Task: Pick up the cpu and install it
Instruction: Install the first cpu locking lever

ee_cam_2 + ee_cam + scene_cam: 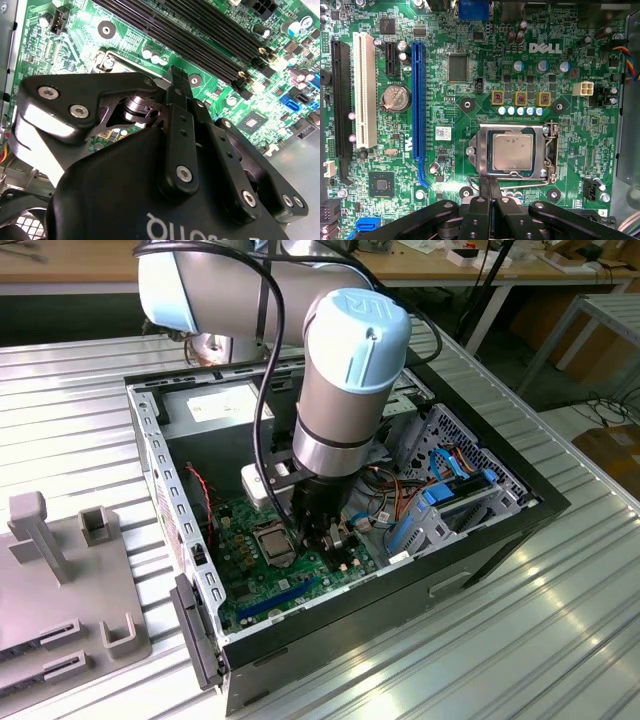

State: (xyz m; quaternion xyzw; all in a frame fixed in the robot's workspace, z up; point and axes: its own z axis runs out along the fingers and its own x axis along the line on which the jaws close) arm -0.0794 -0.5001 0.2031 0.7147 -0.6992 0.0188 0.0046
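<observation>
the cpu (pixel 513 153) sits in its socket (pixel 516 152) on the board (pixel 470 90). the gripper (pixel 490 192) hovers just beside it, jaws pinched together, holding nothing; stay centred over the lever (pixel 553 150).

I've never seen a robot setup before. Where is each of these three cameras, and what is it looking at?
Exterior view: off the arm, above the table, looking down at the open computer case and arm.
First wrist view: on the arm, facing the motherboard and CPU; gripper at the edge.
Second wrist view: on the arm, past the gripper to the motherboard.
Both wrist views share gripper and motherboard.
</observation>
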